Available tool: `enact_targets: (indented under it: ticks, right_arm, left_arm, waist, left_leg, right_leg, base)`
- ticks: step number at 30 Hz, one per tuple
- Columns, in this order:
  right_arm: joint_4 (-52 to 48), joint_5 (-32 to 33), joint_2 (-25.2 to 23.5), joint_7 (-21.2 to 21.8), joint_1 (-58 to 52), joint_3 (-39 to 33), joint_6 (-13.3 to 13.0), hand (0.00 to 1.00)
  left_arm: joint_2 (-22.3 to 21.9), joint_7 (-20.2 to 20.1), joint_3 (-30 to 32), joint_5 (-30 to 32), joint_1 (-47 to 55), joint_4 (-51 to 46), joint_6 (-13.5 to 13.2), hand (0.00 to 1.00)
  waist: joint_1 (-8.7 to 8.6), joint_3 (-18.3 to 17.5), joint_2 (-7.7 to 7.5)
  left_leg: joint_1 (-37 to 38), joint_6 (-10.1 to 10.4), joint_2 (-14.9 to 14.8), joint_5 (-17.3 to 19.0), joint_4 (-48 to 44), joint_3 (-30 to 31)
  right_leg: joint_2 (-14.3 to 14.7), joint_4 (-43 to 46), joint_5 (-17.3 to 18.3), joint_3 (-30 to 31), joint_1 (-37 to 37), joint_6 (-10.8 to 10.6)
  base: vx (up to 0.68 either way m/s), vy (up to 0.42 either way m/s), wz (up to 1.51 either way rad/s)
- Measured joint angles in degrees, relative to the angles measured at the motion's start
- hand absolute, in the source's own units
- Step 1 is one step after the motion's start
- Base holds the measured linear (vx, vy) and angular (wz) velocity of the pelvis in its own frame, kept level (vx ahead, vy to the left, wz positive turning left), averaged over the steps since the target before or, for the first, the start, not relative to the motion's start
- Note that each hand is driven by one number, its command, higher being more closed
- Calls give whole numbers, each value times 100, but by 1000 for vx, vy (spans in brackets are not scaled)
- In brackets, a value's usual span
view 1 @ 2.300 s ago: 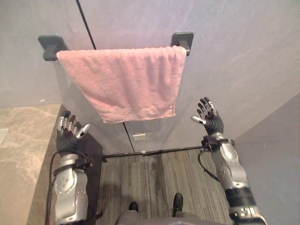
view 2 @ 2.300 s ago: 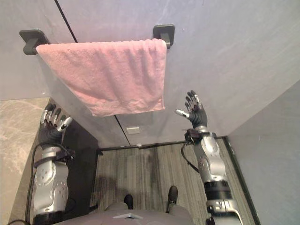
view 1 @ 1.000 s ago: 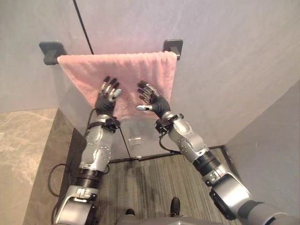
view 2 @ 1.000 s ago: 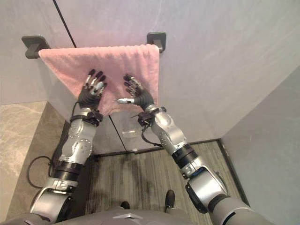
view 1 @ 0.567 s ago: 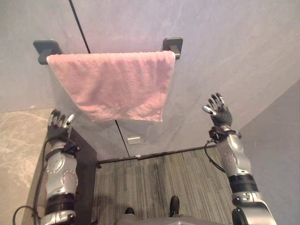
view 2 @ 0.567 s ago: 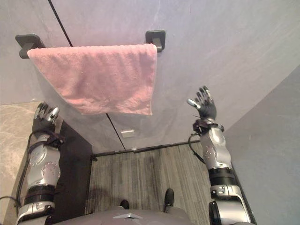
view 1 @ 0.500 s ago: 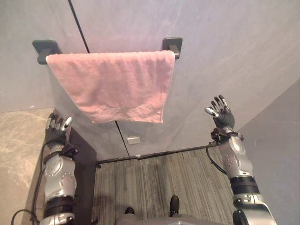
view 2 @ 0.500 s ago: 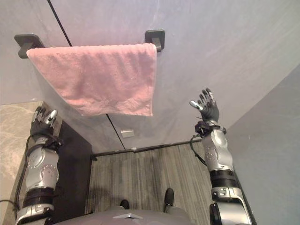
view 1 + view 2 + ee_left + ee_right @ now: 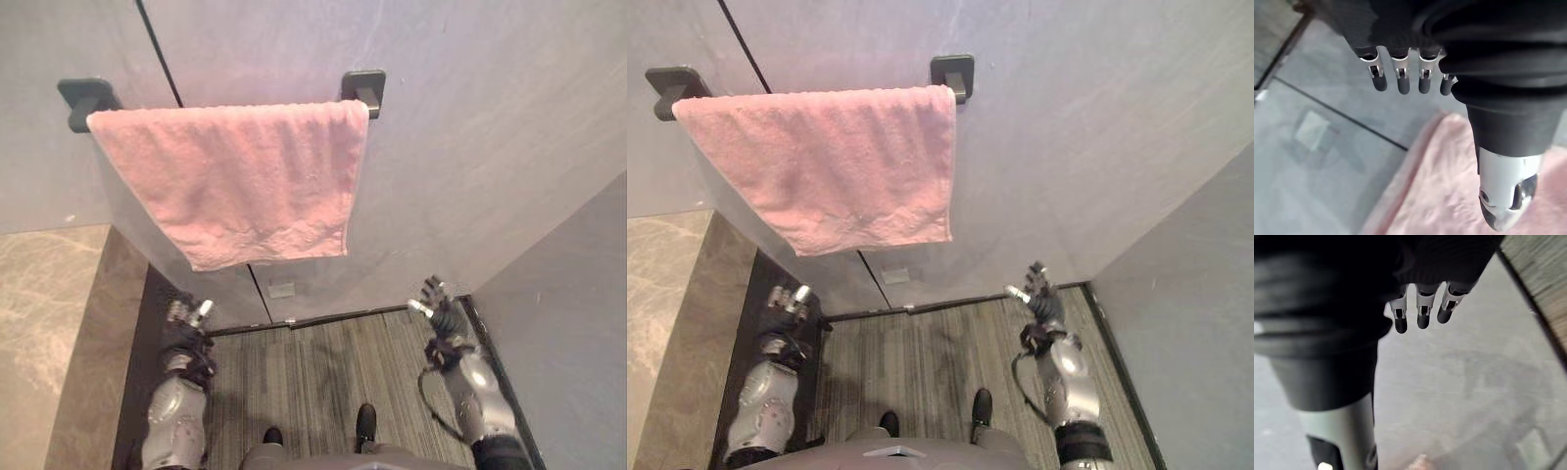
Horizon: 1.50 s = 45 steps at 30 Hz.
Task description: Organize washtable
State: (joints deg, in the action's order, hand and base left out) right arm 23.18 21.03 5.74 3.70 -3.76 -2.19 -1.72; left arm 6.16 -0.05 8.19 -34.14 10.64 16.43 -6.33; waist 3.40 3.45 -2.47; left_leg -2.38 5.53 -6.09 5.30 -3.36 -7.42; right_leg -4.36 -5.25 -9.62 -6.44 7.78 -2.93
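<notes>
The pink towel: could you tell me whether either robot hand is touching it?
No, the left hand and right hand are open, well below the towel and apart from it.

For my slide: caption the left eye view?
Pink towel draped over wall bar; left hand and right hand open below, touching nothing.
</notes>
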Motion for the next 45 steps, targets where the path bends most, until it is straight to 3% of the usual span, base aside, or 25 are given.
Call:
enact_targets:
  ticks: [3,7,8,12,15,20,22,25,28,29,30,31,32,33,35,37,38,39,40,41,43,44,45]
  right_arm:
    - [1062,-56,-165,150,-237,32,106,0]
    - [2487,-450,-230,242,-454,-285,111,0]
    - [3050,-484,-227,176,-438,-737,90,0]
    - [4070,-479,-154,-151,-405,-2024,120,0]
    - [4182,-545,-151,-294,-464,-2119,165,0]
    - [4213,-872,-152,-355,-324,-2145,209,0]
    - [4205,-972,-119,-355,-5,-1982,211,0]
    - [4164,-1115,-134,-368,454,-1665,210,0]
    - [3749,-1101,-165,-384,967,-1171,185,0]
    - [3706,-1092,-177,-423,1197,-1133,143,0]
    - [3703,-1087,-191,-493,1428,-1110,94,0]
    - [3712,-1082,-238,-521,1532,-1137,76,0]
    - [3631,-1078,-241,-577,1672,-1184,11,0]
    - [3512,-1066,-240,-592,1646,-1183,-24,0]
    - [3463,-964,-225,-588,1518,-1186,-39,0]
    - [3480,-861,-199,-565,1388,-1210,-39,0]
    - [3502,-858,-182,-563,1302,-1267,-35,0]
    - [3520,-857,-166,-562,1265,-1335,-33,0]
    - [3595,-842,-195,-559,1147,-1348,-25,0]
    - [3668,-843,-177,-555,1049,-1332,-18,0]
    - [3910,-851,-123,-567,1020,-1278,-9,0]
    - [4026,-863,-98,-571,999,-1233,4,0]
    - [4022,-865,-81,-565,917,-1163,5,0]
  left_arm:
    - [-161,-187,-254,332,39,1200,137,0]
    - [-205,-378,-252,1297,19,3098,204,0]
    - [-278,-331,237,1602,-15,3754,230,0]
    - [-319,-22,1266,1777,-124,4820,390,0]
    - [-314,67,1363,1762,-25,4903,493,0]
    - [-283,33,1168,1828,45,4838,440,0]
    - [-263,28,970,1908,12,4549,378,0]
    - [-304,82,864,1805,-136,4248,326,0]
    - [-430,206,730,1645,-198,3943,248,0]
    - [-504,261,705,1629,-205,3875,191,0]
    - [-533,314,639,1598,-235,3839,172,0]
    - [-513,313,690,1541,-275,3811,162,0]
    - [-550,336,792,1539,-367,3789,183,0]
    - [-586,324,752,1606,-333,3796,209,0]
    - [-634,273,753,1789,-303,3903,209,0]
    - [-616,152,658,2009,-319,4040,219,0]
    - [-596,95,572,2143,-365,4142,233,0]
    - [-573,76,525,2222,-423,4195,247,0]
    - [-505,72,478,2323,-476,4209,333,0]
    - [-502,92,466,2446,-536,4216,370,0]
    - [-481,153,292,2476,-621,4334,409,0]
    - [-408,164,178,2599,-703,4286,403,0]
    - [-308,166,57,2632,-740,4203,332,0]
  waist:
    - [-49,-6,16]
    - [-132,-53,67]
    - [-136,-86,102]
    - [-141,-197,213]
    - [-144,-233,206]
    - [-182,-198,220]
    - [-291,51,229]
    - [-256,381,260]
    - [-129,550,410]
    - [-110,585,479]
    - [-99,600,482]
    - [-69,644,443]
    - [-33,688,452]
    - [-11,705,475]
    - [-60,642,609]
    - [-180,590,671]
    - [-266,536,736]
    - [-322,535,687]
    - [-414,490,566]
    - [-414,496,586]
    - [-423,520,560]
    - [-459,665,274]
    - [-471,699,146]
  left_leg:
    - [89,-6,7,42,18,-17]
    - [261,-28,14,130,11,-95]
    - [338,-41,29,157,15,-163]
    - [548,-54,81,163,111,-177]
    - [633,-26,98,184,211,-184]
    - [524,18,72,184,81,-32]
    - [253,-14,60,171,-256,310]
    - [-113,31,38,129,-477,674]
    - [-620,164,0,-245,-357,1136]
    - [-745,292,-15,-601,-147,1329]
    - [-760,418,-6,-1218,416,1374]
    - [-835,317,8,-1037,156,1041]
    - [-1254,-28,-31,-48,-1662,231]
    - [-1194,2,-161,494,-3008,-195]
    - [-635,206,-228,747,-3773,-339]
    - [67,385,-215,697,-3619,-328]
    - [526,630,-186,594,-2940,-335]
    - [638,655,-83,678,-2477,-325]
    - [739,528,48,767,-1849,-354]
    - [955,304,93,923,-1273,-446]
    - [1214,129,305,1022,-692,-587]
    - [1133,20,531,1121,-933,-478]
    - [1131,-332,683,1343,-747,-414]
  right_leg:
    - [-2,0,36,-2,-71,-47]
    - [1,0,72,54,-209,-92]
    - [1,1,77,105,-246,-99]
    - [-41,-3,117,100,-448,-124]
    - [-67,-35,192,98,-502,-147]
    - [-50,4,234,-31,-541,-81]
    - [-75,265,289,-318,-473,-33]
    - [-79,448,361,-636,-336,36]
    - [-108,958,595,-1081,202,199]
    - [-142,1297,791,-1298,451,323]
    - [-245,1369,882,-1567,602,457]
    - [-368,1363,873,-1774,674,583]
    - [-498,1535,912,-1993,743,676]
    - [-506,1626,954,-2175,671,737]
    - [-427,1565,988,-2474,474,789]
    - [-394,1560,995,-2679,452,803]
    - [-369,1564,973,-2745,552,772]
    - [-365,1546,913,-2727,646,766]
    - [-360,1350,612,-2676,750,787]
    - [-342,1285,363,-2647,844,743]
    - [-460,1580,310,-2457,1103,740]
    - [-795,1639,195,-2262,1085,665]
    - [-982,1530,0,-2135,993,605]
  base:
    - [65,12,-3]
    - [51,20,-11]
    - [24,17,-19]
    - [-12,25,-5]
    - [-58,30,-1]
    - [-28,-23,15]
    - [-72,-34,64]
    - [-143,-45,74]
    - [-157,-99,86]
    - [-173,-147,126]
    - [-139,-144,129]
    - [378,-67,122]
    - [863,-13,91]
    - [1052,13,83]
    - [629,51,75]
    - [-16,78,77]
    - [-191,88,56]
    - [-225,115,67]
    - [-166,146,38]
    - [-134,163,9]
    - [-153,224,-33]
    - [-334,194,-19]
    - [-435,106,5]
